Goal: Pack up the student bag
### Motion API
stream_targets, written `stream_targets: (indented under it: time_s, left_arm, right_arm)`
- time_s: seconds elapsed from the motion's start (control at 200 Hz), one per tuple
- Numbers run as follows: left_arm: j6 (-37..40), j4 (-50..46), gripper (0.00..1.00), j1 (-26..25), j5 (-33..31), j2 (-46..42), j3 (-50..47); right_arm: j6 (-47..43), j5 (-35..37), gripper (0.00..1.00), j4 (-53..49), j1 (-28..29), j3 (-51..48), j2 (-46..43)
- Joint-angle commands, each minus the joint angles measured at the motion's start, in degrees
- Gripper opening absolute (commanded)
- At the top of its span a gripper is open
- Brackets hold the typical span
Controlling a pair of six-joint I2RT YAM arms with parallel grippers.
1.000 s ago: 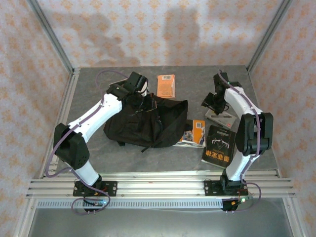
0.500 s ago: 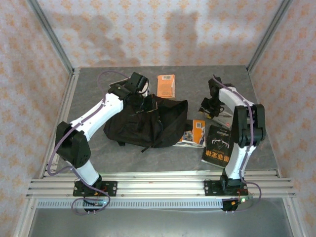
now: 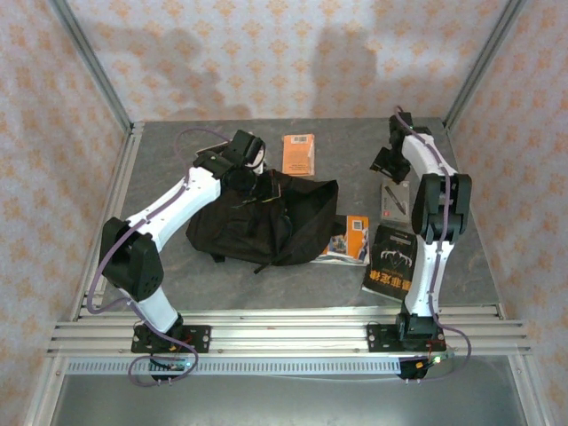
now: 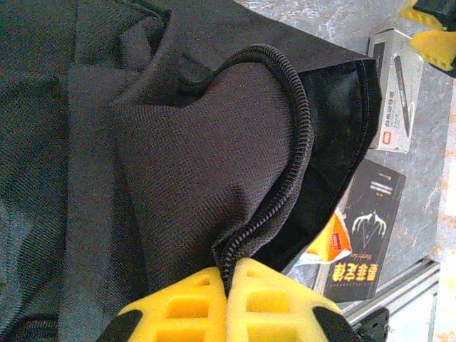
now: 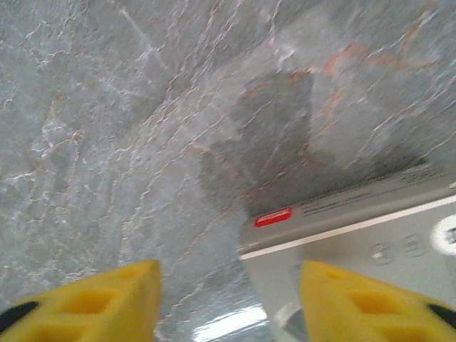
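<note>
While left gripper [image 4: 227,276] pinches student bag [image 4: 192,164] zip edge, right gripper [image 5: 228,285] gapes (over pen box [image 5: 356,228]).

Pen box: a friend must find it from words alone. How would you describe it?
Find the big black backpack in the middle, then look right to the black book with a white emblem. Just beyond it, towards the back wall, lies the pen box: pale grey and flat, showing a pen, unlike that dark book or the orange book farther left.
</note>
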Motion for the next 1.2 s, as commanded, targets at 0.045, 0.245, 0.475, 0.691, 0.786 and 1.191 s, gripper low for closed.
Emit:
stream_targets:
  time_s: [0.045,0.245,0.475,0.691,0.786,1.191]
  left_arm:
    - [0.79,-0.81,0.0,0.75,-0.37,0.09,-0.7]
    - [0.31,0.56,0.0,0.75,0.76,0.7,-0.72]
    - [0.4,0.72,0.0,0.75,1.39,0.81,-0.42]
    - [0.48,0.91,0.0,0.75,1.92,-0.11,-1.66]
    - [0.57,0.82,0.0,0.75,1.92,-0.52,-2.21]
    - [0.65,0.47,0.0,0.75,2.28,-1.09,-2.66]
  right_arm:
    - [-2.52,6.24,0.79,-2.56,-0.52,-1.13,-7.07]
    - [-7.12,25.77,0.99,-6.21,0.02,-7.37,-11.8]
    - [-11.08,10.25,0.99,-1.73,-0.61,-16.46,-13.77]
    - [-15.69,3.86,0.99,1.47,-0.52,-22.48,-15.3]
    - [-17.16,5.99,0.99,0.17,-0.52,-22.56,-14.44]
    - [-17.21,7.3,1.0,-1.24,-0.61,-21.5,-9.81]
